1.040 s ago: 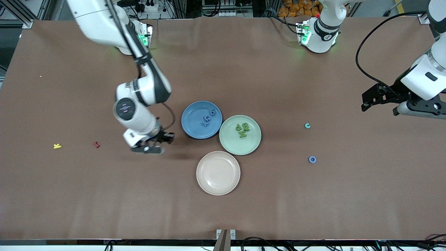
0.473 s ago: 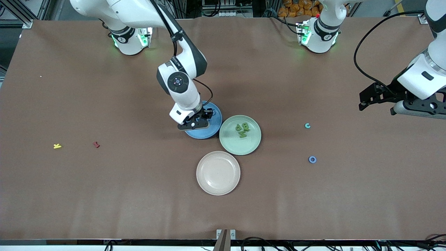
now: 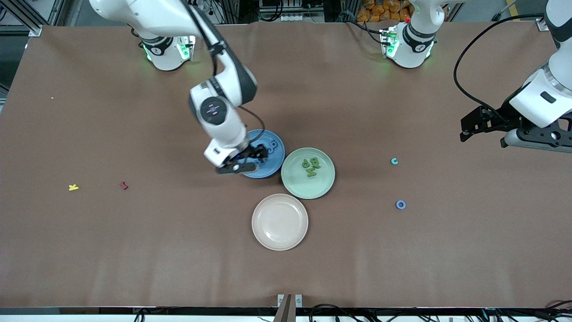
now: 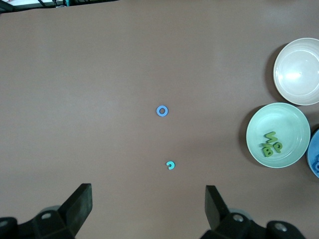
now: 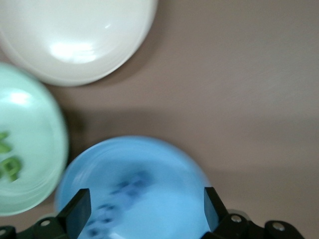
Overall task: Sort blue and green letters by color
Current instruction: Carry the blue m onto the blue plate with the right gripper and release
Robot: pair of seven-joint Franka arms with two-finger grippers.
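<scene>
Right gripper [image 3: 250,162], jaws spread empty, hangs over round blue plate [image 3: 273,168].
Left gripper [image 3: 485,129] waits open; lift straight, sparing blue letters [image 3: 273,145].

- Right arm: reaches from its base down toward the table's middle, forearm sloping to the wrist, white wrist housing turned up toward the front camera
- Right gripper [image 3: 248,162]: low over the blue plate [image 3: 273,162], at the edge toward the right arm's end; fingers spread wide with nothing between them, as the right wrist view confirms [image 5: 144,211]
- Left arm: waits at its own end of the table, wrist bent so the hand points almost straight down, cable looping above it
- Left gripper [image 3: 467,132]: high over bare table [image 3: 447,250]; fingers wide apart and empty in the left wrist view [image 4: 148,209]
</scene>
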